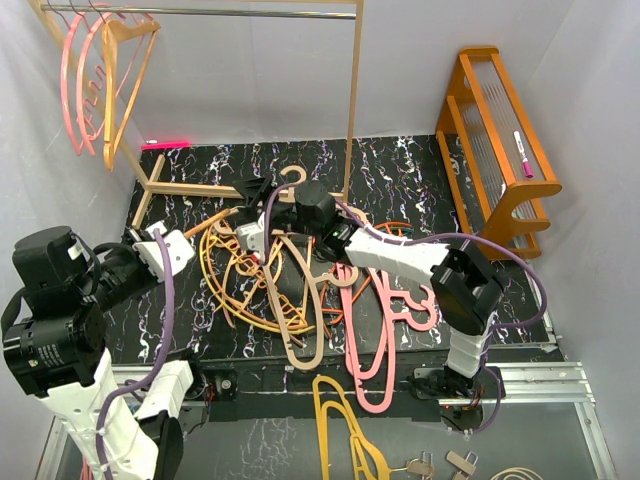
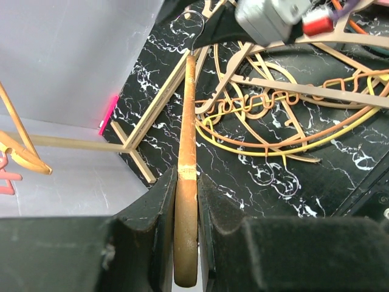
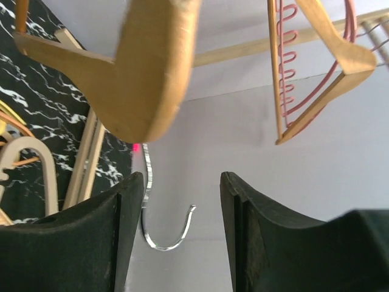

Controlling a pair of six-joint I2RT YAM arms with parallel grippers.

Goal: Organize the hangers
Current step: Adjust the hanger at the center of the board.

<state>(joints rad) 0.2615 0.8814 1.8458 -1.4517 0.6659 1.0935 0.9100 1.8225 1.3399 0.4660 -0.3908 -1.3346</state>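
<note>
My left gripper (image 1: pixel 168 250) (image 2: pixel 186 177) is shut on one end of a pale wood-tan hanger (image 1: pixel 212 222) (image 2: pixel 188 109), which stretches away toward the rack's foot. At its far end, my right gripper (image 1: pixel 252 200) (image 3: pixel 182 182) stands open. The hanger's metal hook (image 3: pixel 159 234) hangs between its fingers, close to the left one, with the wooden body (image 3: pixel 146 67) just above. A tangled pile of yellow-orange, tan and orange hangers (image 1: pixel 265 285) (image 2: pixel 273 103) lies on the black mat. Pink ones (image 1: pixel 375 345) lie at the front right. Pink and tan hangers (image 1: pixel 100 80) (image 3: pixel 316 67) hang on the rack.
The rack's metal rod (image 1: pixel 200 12) runs across the back, its wooden post (image 1: pixel 352 100) and base struts (image 1: pixel 190 188) on the mat. An orange wooden shelf (image 1: pixel 500 140) stands at the right. A mustard-yellow hanger (image 1: pixel 340 420) lies past the mat's front edge.
</note>
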